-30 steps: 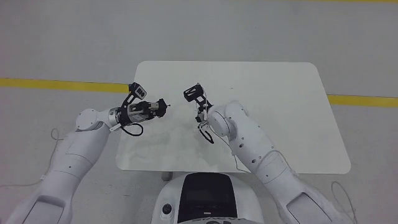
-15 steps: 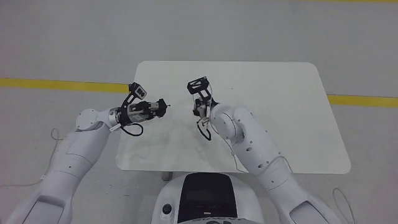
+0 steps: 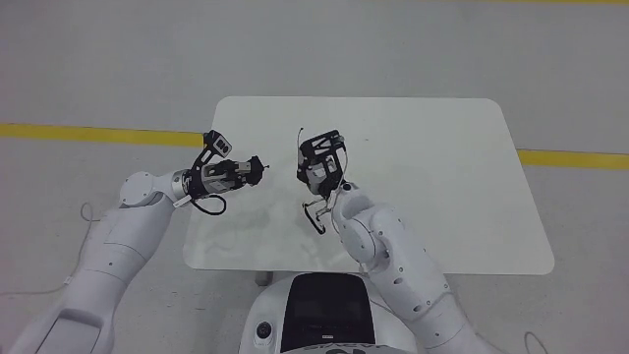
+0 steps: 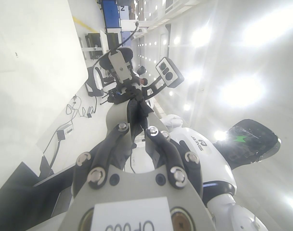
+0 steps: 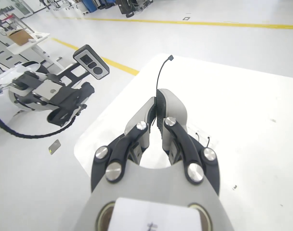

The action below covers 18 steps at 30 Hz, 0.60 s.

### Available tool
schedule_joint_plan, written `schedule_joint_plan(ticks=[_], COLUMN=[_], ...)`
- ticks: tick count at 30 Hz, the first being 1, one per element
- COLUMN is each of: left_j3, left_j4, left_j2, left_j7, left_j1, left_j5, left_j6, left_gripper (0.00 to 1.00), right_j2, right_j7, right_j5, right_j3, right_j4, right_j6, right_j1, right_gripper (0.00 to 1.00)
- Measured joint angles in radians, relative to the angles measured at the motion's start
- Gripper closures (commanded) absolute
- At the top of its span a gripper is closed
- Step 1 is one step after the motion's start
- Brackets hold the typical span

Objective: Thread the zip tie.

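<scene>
The zip tie (image 5: 159, 75) is pinched between the fingers of the right gripper (image 5: 156, 102), which are pressed together on its strap. It is held upright above the table (image 5: 233, 92), clear of the surface. A curved length of strap is seen rising past the fingertips, and the small square head is carried at its free upper end. The other end of the strap is hidden between the pads, so its position cannot be told.

The left gripper (image 4: 135, 99) is held over the left part of the table, apart from the right gripper and turned toward it. Its fingers are pressed together; whether anything is caught between them cannot be told.

2 short black pieces (image 5: 208, 141), perhaps spare ties, are seen lying on the table just beside the right gripper.

The task is judged to be at an early stage: the tie is lifted and gripped, but no loop is formed and nothing is passed through the head. The 2 ends are yet to be brought together, the tip lined up with the slot, and the strap pushed through. Since the slot is small and the strap bends, fine alignment is likely to be needed.
</scene>
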Motion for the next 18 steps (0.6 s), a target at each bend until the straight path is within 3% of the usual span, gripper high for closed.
schedule_joint_plan(ticks=[10, 18], left_j3=[0.0, 0.0], left_j4=[0.0, 0.0], left_j2=[0.0, 0.0], left_j7=[0.0, 0.0], left_j1=[0.0, 0.0], left_j5=[0.0, 0.0], left_j6=[0.0, 0.0], left_gripper=[1.0, 1.0], right_j2=[-0.001, -0.002], right_j7=[-0.021, -0.305], right_j5=[0.024, -0.02], right_j3=[0.001, -0.04], right_j4=[-0.014, -0.077], right_j6=[-0.002, 0.086], right_j1=[-0.012, -0.123], right_gripper=[1.0, 1.0])
